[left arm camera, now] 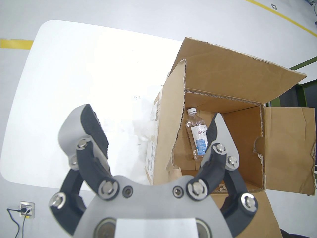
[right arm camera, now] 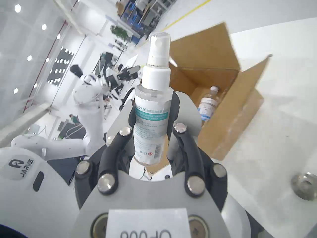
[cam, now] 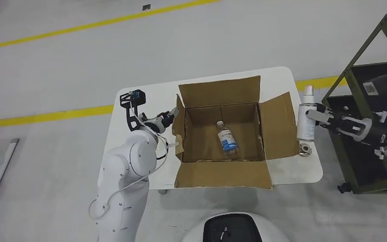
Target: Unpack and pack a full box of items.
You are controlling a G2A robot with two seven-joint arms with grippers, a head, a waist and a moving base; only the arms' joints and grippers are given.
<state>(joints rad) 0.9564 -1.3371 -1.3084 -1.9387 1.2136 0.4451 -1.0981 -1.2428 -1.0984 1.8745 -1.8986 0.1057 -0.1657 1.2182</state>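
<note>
beside the box (cam: 221, 174), right claw (cam: 311, 115) grips a teal-labelled spray bottle (right arm camera: 149, 115); left claw (left arm camera: 152, 125) wide.

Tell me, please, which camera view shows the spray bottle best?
The right wrist view: the spray bottle stands close and central, clamped in the right gripper, nozzle and label plain. The top view shows it small, beside the cardboard box.

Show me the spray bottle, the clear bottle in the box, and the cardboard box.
spray bottle (right arm camera: 150, 122), right wrist view, on its label.
clear bottle (cam: 227, 143), top view, on its blue label.
cardboard box (cam: 221, 92), top view, on its far flap.
</note>
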